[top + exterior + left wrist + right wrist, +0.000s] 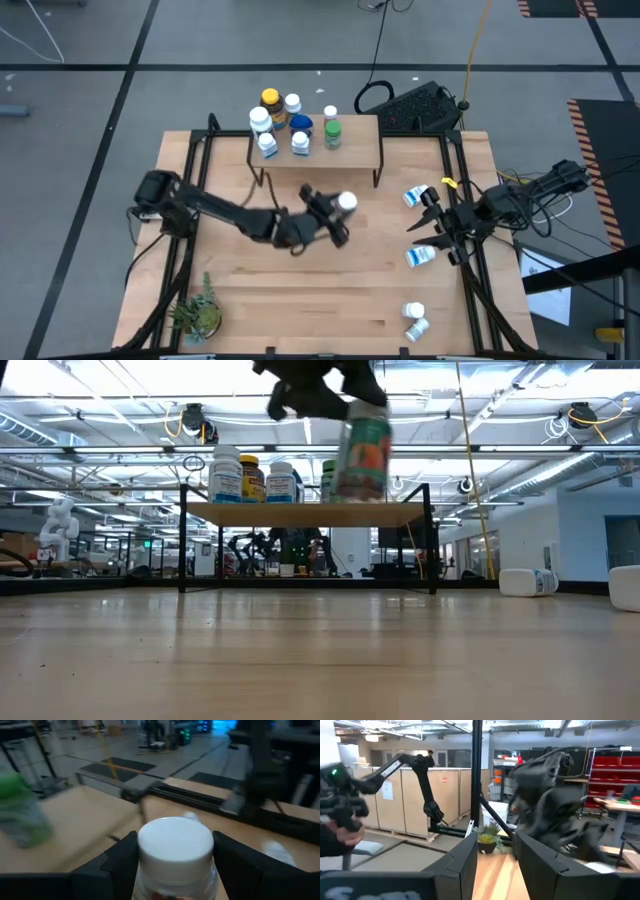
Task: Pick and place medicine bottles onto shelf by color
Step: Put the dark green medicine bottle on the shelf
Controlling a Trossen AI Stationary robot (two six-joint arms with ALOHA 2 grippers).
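White-capped bottle (346,203) clamped in the left gripper (335,212).
Its fingers (117,862) press both sides below the cap, near the shelf (360,150); right gripper (428,224) part-open, empty.

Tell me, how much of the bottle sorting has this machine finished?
Partly done. Eight bottles already stand on the shelf, among them an amber one, a blue one and a green-capped one. The left gripper holds a white-capped bottle in the air in front of the shelf. Four white bottles remain on the table near the waiting right gripper.
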